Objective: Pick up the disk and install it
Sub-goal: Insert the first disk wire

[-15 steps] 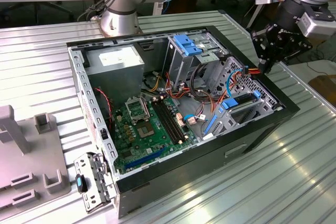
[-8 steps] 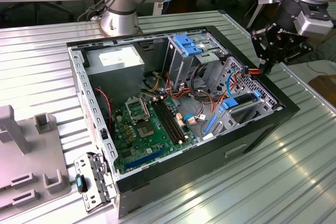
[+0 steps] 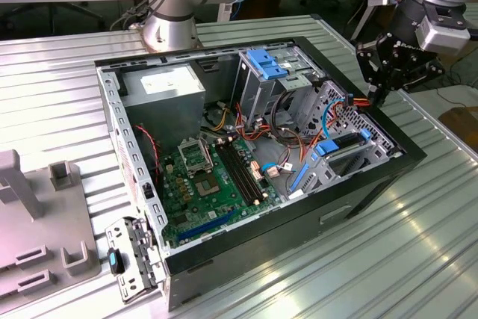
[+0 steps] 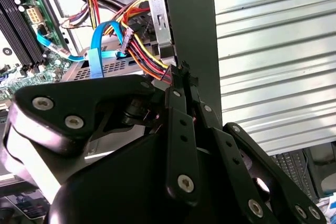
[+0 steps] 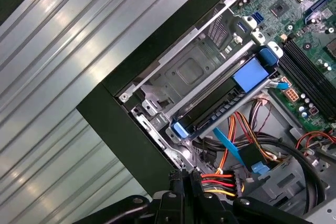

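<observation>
Blue-framed disk lies in its bay; pincer shut on the cables.
Gripper hangs over the case wall on the exterior view's right, its jaws nearly together, tips pinching the power wires. The disk is edge-on with its label hidden and seems seated between wall and motherboard, within cable reach. Wires and a blue ribbon crowd the gap, and another carrier tops the far cage.

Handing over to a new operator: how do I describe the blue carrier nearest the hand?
Find the open PC case on the ribbed table. Along its wall on the exterior view's right, near the hand, a blue carrier lies flat and low. The other blue carrier sits higher, atop the tall cage.
</observation>
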